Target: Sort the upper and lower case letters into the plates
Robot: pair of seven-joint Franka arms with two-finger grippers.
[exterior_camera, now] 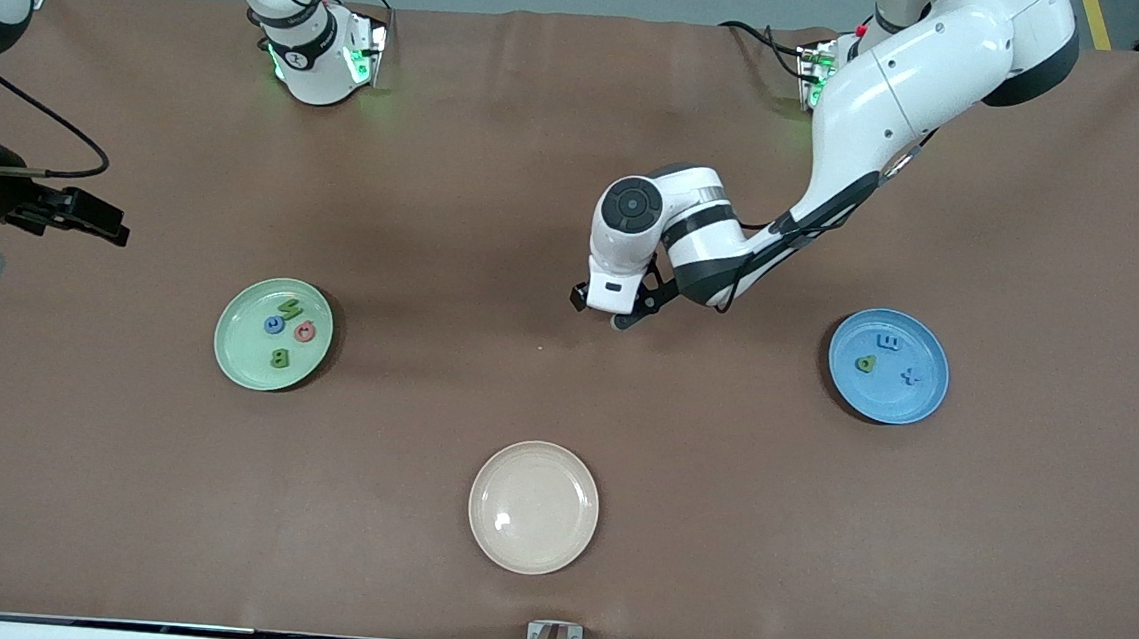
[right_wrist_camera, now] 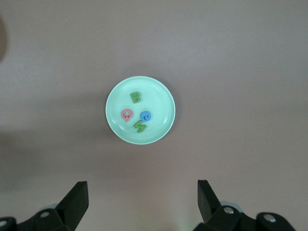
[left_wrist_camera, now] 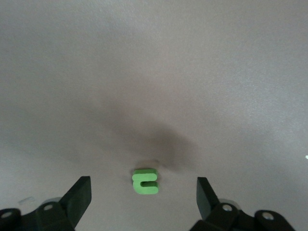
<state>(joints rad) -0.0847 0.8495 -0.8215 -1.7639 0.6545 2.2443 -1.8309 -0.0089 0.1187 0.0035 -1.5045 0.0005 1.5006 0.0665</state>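
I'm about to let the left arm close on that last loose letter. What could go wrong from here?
1. The green letter lies flat on the table, small between the open left gripper's fingers; they may slide over it or flick it away.
2. The blue plate sits toward the left arm's end; a weak pinch could drop the letter on the way.

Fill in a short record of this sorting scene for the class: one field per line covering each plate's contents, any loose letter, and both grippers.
mint green plate: four letters, two green, one blue, one pink-red
blue plate: three letters, one green, two blue
cream plate: no letters
loose green letter: flat on the table, between the left gripper's open fingers
left gripper: open, low over the middle of the table
right gripper: open, waiting high over the right arm's end of the table
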